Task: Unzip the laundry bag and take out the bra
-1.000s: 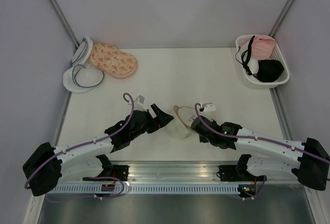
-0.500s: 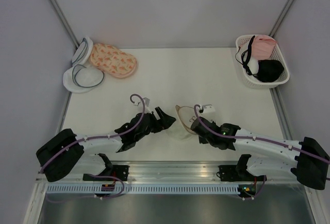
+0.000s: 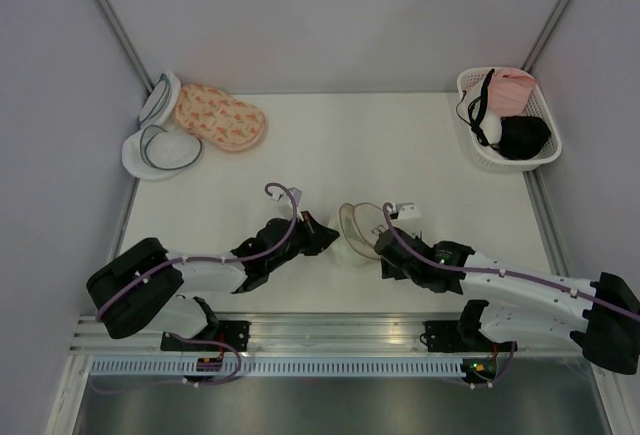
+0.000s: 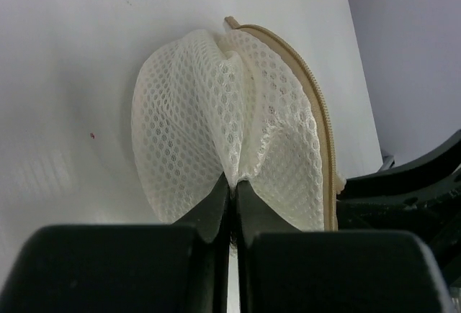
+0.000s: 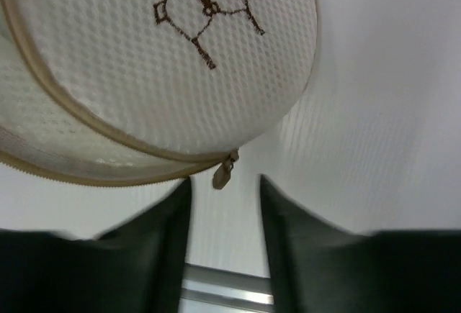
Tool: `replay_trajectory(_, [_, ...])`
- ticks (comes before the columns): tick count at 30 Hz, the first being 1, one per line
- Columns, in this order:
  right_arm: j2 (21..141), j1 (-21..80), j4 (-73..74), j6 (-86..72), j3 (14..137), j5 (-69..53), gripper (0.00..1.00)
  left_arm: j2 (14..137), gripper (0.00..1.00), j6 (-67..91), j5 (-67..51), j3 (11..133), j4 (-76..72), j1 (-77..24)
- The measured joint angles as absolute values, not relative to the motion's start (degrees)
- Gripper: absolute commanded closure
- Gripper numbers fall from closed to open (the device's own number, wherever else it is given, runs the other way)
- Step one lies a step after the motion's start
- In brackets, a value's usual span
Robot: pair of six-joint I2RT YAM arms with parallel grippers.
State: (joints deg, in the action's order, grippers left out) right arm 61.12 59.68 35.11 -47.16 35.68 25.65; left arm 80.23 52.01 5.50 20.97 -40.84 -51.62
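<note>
Grips the laundry bag (image 3: 358,230) by a pinched fold of white mesh in the left pincer (image 4: 232,187), black fingers pressed fully together on the fabric. Sits on the table (image 3: 400,145), tan zip rim curving along the bag's right side. Holds the right pincer (image 5: 223,205) partly open just right of the bag, with the small zip pull (image 5: 223,173) hanging in the gap, gripped by neither finger. Faces that pincer with a brown outline embroidery on the bag. Far back-right of the bag: a white basket (image 3: 545,150) of garments. Far back-left: a flowered pouch (image 3: 220,117) and grey-rimmed white pouches (image 3: 160,150).
</note>
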Motion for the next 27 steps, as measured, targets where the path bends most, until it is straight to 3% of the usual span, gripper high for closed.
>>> replay_trajectory(1, [60.3,59.7,36.0,-47.3,35.7,25.7,0.08,79.7,0.98,51.9,5.5,20.9,-40.8,-51.6])
replay_trajectory(2, [59.1,59.8,36.7,-47.2,35.8,25.4,0.02,79.0,0.98,51.7,5.5,20.8,-40.6,-51.6])
replay_trajectory(8, [45.4,64.4,34.0,-43.6,36.8,17.6,0.02,76.1,0.98,50.9,5.4,20.2,-40.3,-51.6])
replay_trajectory(11, [44.3,64.8,33.3,-42.6,40.0,18.0,0.02,76.1,0.98,50.8,5.2,20.2,-40.3,-51.6])
replay_trajectory(27, [70.7,62.0,31.7,-37.2,50.0,31.7,0.02,67.6,0.98,49.5,-0.2,17.0,-38.5,-51.6])
